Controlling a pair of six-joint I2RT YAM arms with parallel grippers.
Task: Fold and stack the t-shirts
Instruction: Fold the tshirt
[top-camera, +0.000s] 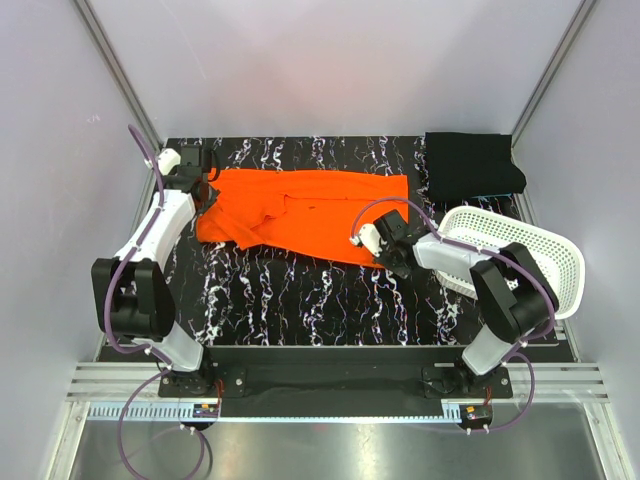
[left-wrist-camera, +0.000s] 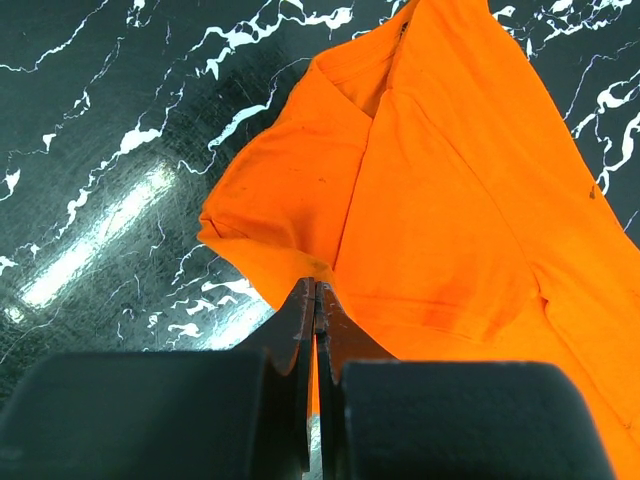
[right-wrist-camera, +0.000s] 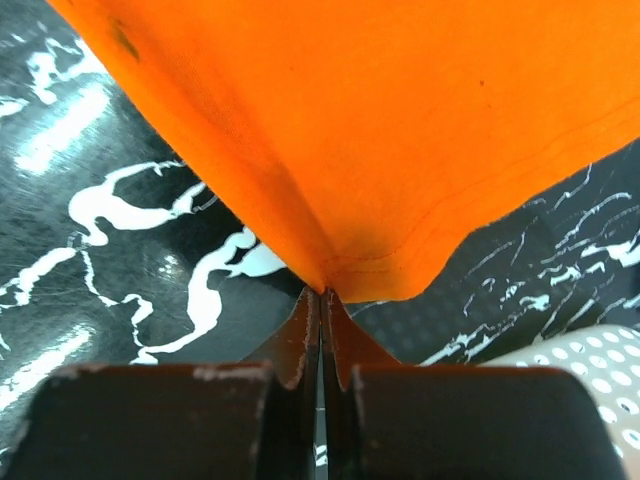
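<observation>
The bright orange t-shirt (top-camera: 300, 212) lies spread lengthwise across the back half of the black marbled table (top-camera: 300, 300), partly folded over itself. My left gripper (top-camera: 208, 196) is shut on its left edge near the sleeve; the left wrist view shows the fabric (left-wrist-camera: 440, 200) pinched between the closed fingertips (left-wrist-camera: 317, 292). My right gripper (top-camera: 385, 250) is shut on the shirt's lower right corner (right-wrist-camera: 400, 150), its tips (right-wrist-camera: 322, 296) pinching the hem. The black t-shirt (top-camera: 472, 165) lies folded at the back right corner.
A white perforated basket (top-camera: 540, 250) stands upright at the right edge, right behind my right arm; its rim shows in the right wrist view (right-wrist-camera: 590, 360). Grey walls enclose the table on three sides.
</observation>
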